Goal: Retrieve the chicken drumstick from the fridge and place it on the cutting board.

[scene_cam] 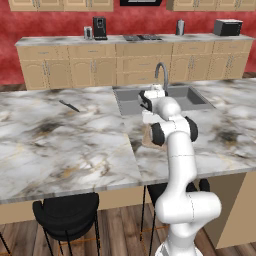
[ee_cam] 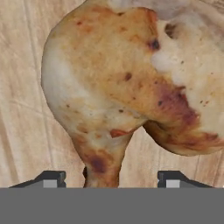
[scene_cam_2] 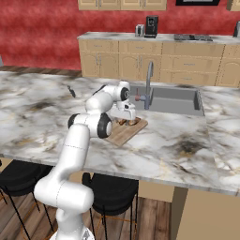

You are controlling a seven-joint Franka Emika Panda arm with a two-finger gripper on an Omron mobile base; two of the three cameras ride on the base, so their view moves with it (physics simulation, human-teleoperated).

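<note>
Golden-brown chicken drumstick (ee_cam: 127, 83) lying on the cutting board (scene_cam_2: 123, 133); gripper (ee_cam: 109, 178) spread above it, gripping nothing.
Tan wooden board sits on the marble island counter (scene_cam_2: 187, 140), just short of the grey sink (scene_cam_2: 171, 101) and its tap (scene_cam_2: 148, 79); board's near corner lies well back from the counter's front edge; fingertips (ee_cam: 50, 178) stand wide apart, one on each side of the drumstick's narrow bone end, clear of the meat; open marble stretches left of the board as far as a small dark knife (scene_cam: 69, 105); black stools (scene_cam: 66, 212) stand under the front overhang.
</note>
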